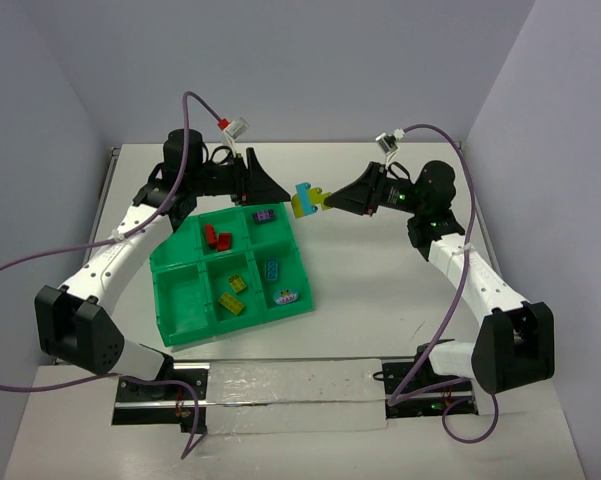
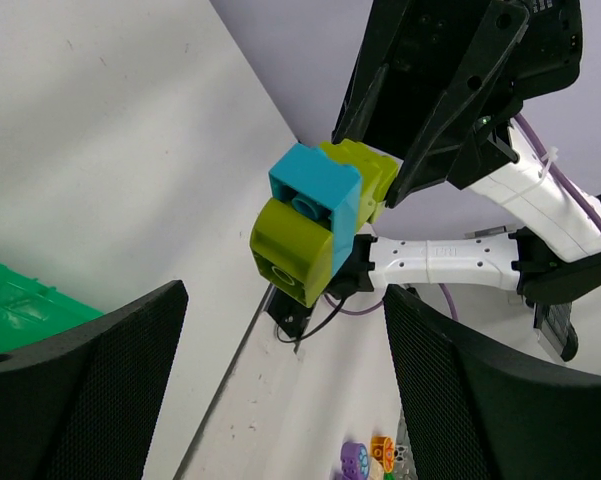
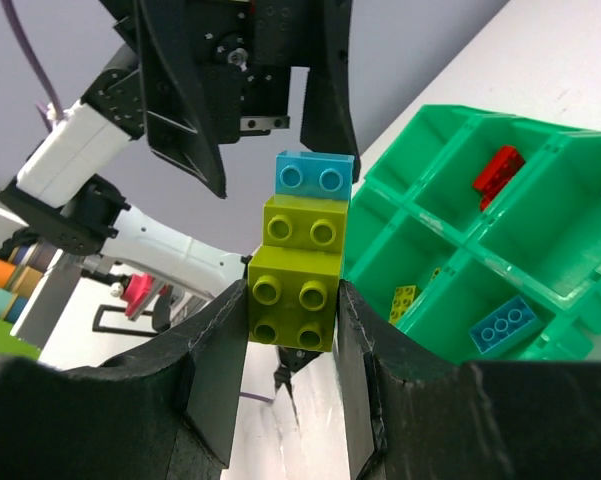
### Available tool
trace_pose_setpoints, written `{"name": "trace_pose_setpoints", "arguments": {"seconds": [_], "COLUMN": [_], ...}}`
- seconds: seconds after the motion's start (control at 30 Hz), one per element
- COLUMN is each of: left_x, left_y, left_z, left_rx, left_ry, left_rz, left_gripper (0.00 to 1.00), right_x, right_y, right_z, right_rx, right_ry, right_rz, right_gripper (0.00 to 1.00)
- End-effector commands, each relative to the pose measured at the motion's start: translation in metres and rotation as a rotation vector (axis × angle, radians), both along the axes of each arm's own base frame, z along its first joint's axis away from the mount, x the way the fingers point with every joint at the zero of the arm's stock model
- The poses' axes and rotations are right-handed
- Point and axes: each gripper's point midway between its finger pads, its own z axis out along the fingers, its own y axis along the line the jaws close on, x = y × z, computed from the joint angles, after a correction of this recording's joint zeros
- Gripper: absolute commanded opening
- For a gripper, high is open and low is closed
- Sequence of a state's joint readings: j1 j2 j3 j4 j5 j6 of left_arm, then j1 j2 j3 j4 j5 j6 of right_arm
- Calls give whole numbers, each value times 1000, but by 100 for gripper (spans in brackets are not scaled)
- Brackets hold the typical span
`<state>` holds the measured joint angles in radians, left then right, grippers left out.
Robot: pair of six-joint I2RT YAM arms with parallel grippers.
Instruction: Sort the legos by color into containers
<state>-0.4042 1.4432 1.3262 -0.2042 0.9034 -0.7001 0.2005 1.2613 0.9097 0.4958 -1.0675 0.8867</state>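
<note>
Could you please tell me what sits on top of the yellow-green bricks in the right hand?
One light blue brick caps the yellow-green bricks; the right hand covers the lowest brick's sides.

The top external camera looks down from above and behind the arm bases, far enough to take in the whole bench (image 1: 380, 290) and the green tray (image 1: 175, 310). The wrist cameras sit close, looking out along the left pincer (image 2: 285, 300) and the right pincer (image 3: 292, 295) toward each other. All three views share the brick stack (image 1: 308, 198).
</note>
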Motion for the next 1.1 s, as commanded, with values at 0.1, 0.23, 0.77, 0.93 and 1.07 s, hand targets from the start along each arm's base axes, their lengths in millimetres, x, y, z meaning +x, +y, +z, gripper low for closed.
{"name": "trace_pose_setpoints", "arguments": {"seconds": [0.1,0.23,0.77,0.93,1.07], "left_x": [-3,-13,-30,-28,-26], "left_y": [-10,-20,-36,-37,-38], "left_z": [27,30,32,31,30], "left_rx": [-71,-100,-226,-225,-225], "left_ry": [-93,-98,-30,-23,-13], "left_rz": [-80,-151,-274,-270,-264], "left_gripper": [88,88,73,58,11], "right_x": [-12,-11,-9,-9,-9], "right_y": [4,6,21,24,24], "right_z": [17,17,20,19,15], "right_rx": [34,36,52,52,49], "right_ry": [-74,-66,-59,-55,-45], "right_rz": [54,57,101,113,114], "right_gripper": [0,0,0,0,0]}}
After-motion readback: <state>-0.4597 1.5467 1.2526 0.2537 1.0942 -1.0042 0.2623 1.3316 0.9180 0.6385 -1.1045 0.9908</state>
